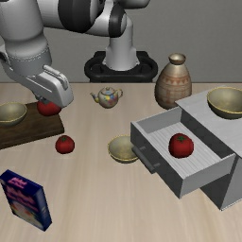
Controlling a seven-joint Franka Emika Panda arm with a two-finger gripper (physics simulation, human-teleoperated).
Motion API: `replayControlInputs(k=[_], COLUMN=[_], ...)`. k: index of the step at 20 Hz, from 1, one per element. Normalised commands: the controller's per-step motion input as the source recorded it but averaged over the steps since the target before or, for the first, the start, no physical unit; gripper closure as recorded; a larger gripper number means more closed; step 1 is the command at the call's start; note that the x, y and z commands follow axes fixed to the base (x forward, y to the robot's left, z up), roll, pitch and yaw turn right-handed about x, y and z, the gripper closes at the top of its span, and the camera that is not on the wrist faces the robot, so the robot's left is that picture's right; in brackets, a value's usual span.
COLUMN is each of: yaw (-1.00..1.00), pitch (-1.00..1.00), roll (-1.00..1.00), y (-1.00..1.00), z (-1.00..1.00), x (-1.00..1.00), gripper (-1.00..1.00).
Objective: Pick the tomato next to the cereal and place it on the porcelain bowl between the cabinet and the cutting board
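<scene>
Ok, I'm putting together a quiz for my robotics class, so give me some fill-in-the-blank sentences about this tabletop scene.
1. The drawer of the cabinet stands ___, with a tomato inside.
2. A bowl rests on ___ of the cabinet.
3. The tomato nearest the cereal box lies on the ___; the cereal box stands there too.

Missing words: open; top; table.

Red tomato [64, 144]; blue cereal box [27, 198]; grey cabinet [223, 185]
</scene>
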Motion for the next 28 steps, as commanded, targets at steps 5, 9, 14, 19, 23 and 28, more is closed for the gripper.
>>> replayControlInputs(k=[5, 9, 14, 19, 23, 28], yaw=[0.0, 0.0, 0.0, 0.0, 0.0, 0.0], pitch=[0.0, 0.0, 0.0, 0.0, 0.0, 0.0], roll=[0.0, 0.0, 0.0, 0.0, 0.0, 0.0], y=[1.0, 1.0, 0.8, 0.4, 0.0, 0.0], z=[0.0, 0.0, 0.0, 0.0, 0.0, 0.0], x=[0.0, 0.0, 0.2, 0.0, 0.0, 0.0], gripper=[1.0, 1.0, 1.0, -1.0, -1.0, -1.0])
